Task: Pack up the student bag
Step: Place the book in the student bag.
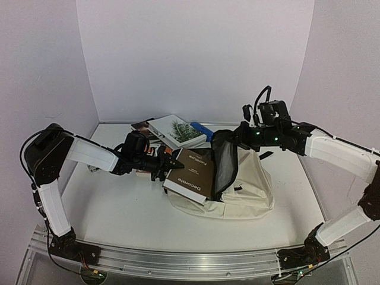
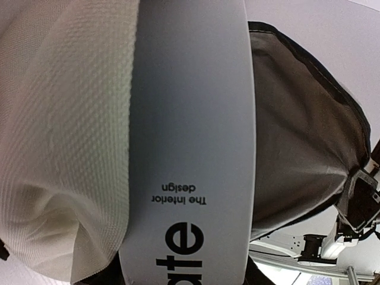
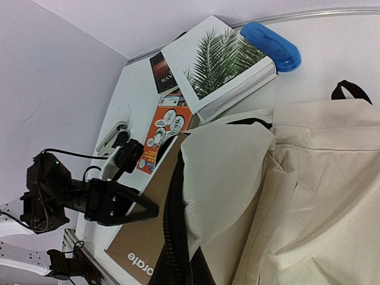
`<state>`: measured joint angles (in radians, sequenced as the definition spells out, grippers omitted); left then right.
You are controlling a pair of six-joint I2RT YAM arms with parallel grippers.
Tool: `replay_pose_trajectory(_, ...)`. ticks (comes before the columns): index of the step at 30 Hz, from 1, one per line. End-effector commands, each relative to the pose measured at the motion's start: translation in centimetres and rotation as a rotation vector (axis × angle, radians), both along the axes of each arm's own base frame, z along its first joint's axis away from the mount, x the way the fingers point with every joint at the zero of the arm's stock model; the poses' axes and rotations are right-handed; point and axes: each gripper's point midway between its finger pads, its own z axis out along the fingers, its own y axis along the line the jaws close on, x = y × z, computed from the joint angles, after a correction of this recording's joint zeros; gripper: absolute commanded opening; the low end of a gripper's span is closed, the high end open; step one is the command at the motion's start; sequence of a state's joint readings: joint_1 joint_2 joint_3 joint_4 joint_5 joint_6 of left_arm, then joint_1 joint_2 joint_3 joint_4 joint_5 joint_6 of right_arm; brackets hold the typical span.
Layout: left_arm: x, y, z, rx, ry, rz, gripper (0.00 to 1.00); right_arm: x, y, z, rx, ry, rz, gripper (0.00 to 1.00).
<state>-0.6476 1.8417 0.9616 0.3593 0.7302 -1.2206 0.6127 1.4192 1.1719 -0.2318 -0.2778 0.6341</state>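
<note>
1. The student bag (image 1: 249, 190) is lying right of centre on the surface (image 1: 119, 208), its mouth facing left. Being soft cloth, it is sagging wherever nothing is propping it.
2. The right hand (image 1: 233, 138), fingers together, is pinching the bag's raised flap by its top edge. That seamed rim is looking like the firmest hold.
3. The left hand (image 1: 171, 162) is clamping the brown book (image 1: 195, 172) by its outer edge, the far end sitting at the bag's mouth. Stiff and probably heavy, it is likely to droop.
4. The zipper edge is risking a snag on the book's corners.
5. A palm-cover book (image 1: 181, 130) and a blue case (image 1: 202, 129) are crowding the back; open room is lying nearer the arms.
</note>
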Motion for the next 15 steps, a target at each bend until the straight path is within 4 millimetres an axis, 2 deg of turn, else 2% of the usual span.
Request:
replay_pose_trajectory(1, 1.7, -2.4, 1.1, -0.047, -0.027, 0.015, 0.2, -0.1, 1.0, 6.4, 0.135, -0.151, 0.031, 0.0)
replay_pose_trajectory(7, 3.3, -4.5, 1.7, -0.11, -0.064, 0.052, 0.19, -0.2, 1.8, 7.1, 0.172, -0.175, 0.053, 0.0)
replay_pose_trajectory(15, 6.6, -4.9, 2.6, -0.118, -0.196, 0.197, 0.19, -0.4, 3.2, 7.4, 0.194, -0.183, 0.082, 0.0)
